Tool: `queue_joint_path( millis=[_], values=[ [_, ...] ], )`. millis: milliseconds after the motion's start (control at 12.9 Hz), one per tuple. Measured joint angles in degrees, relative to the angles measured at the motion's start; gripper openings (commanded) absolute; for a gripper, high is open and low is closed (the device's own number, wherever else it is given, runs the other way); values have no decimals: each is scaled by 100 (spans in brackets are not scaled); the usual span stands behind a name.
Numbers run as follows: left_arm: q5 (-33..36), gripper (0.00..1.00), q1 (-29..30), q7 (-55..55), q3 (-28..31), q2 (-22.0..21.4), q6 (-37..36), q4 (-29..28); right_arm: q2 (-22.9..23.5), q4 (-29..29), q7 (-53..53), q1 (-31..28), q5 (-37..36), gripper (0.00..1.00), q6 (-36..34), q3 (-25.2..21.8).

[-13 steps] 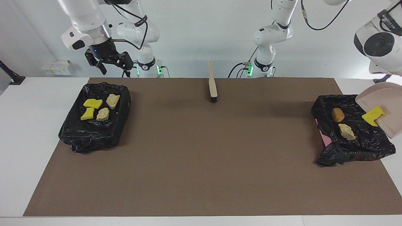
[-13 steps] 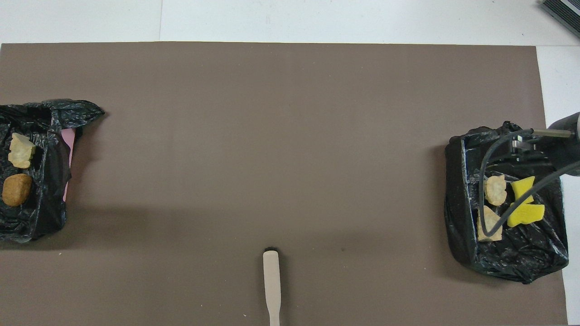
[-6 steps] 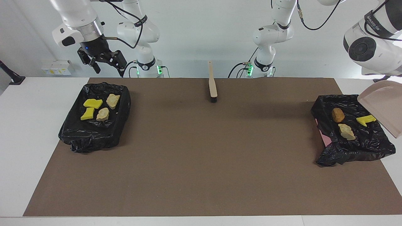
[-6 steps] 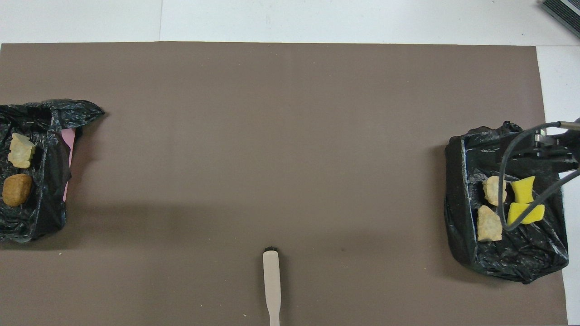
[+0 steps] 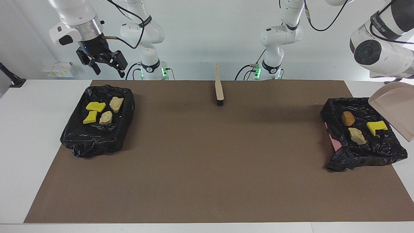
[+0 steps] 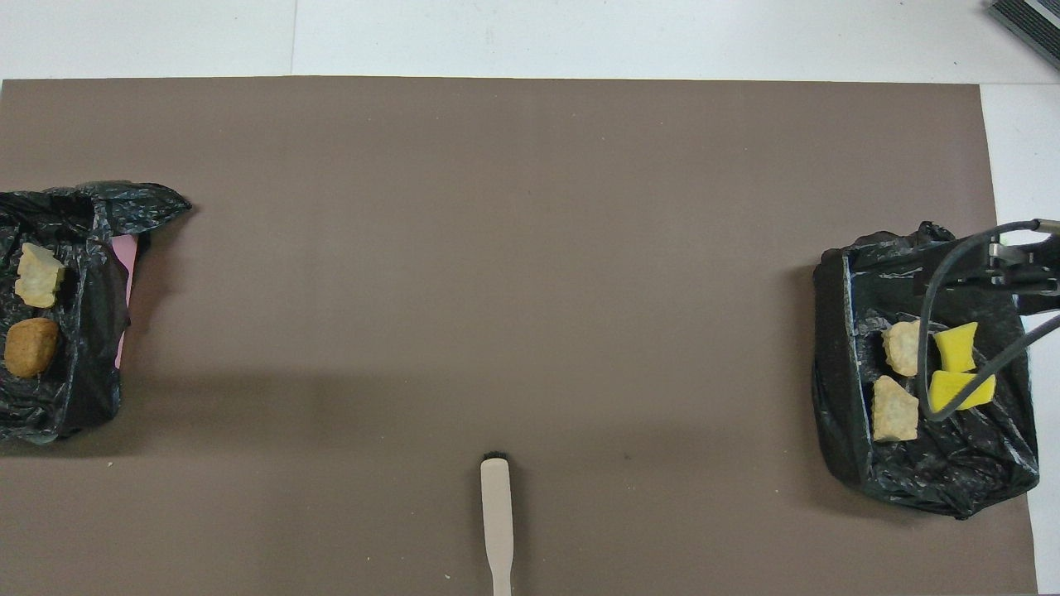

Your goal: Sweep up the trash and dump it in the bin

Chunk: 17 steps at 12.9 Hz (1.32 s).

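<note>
Right gripper (image 5: 108, 66) hung released, jaws wide, over the nine o'clock bin (image 5: 97, 139) on the facing view's mat (image 5: 207, 161). Left gripper was out of frame yet clenched, and I'd say it gripped the dustpan (image 5: 396, 110), tilted over the three o'clock bin (image 5: 333, 110). Trash (image 5: 376, 127): three pieces lay in that bin, four in the other, none on the mat. Those scraps look light and soft, likely to bounce, so carry them by pan, not pinch. Brush (image 5: 219, 89) lay at twelve o'clock, best gripped by its handle.
</note>
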Motion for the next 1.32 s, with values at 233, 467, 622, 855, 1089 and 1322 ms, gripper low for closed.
queue_joint_path(
  millis=[233, 467, 622, 855, 1089, 1322],
  values=[
    [-39, 0, -3, 166, -4, -1, 6, -22, -44, 20, 0, 739, -2, 100, -5, -920],
    [-43, 0, -3, 888, -6, -6, 222, -50, -53, 22, 0, 541, -15, 100, -113, -766],
    [-49, 0, -6, 1083, -9, -11, 372, -69, -52, 22, 0, 278, -23, 100, -120, -466],
    [-510, 0, 3, 1069, 18, -47, 383, -69, -52, 22, 0, 220, -30, 100, -120, -400],
    [-1228, 0, 30, 899, 68, -58, 276, -71, -52, 22, 0, 143, -30, 100, -120, -344],
    [-2092, 0, 54, 737, 89, -62, 29, -8, -52, 22, 0, 77, -30, 100, -120, -223]
  ],
)
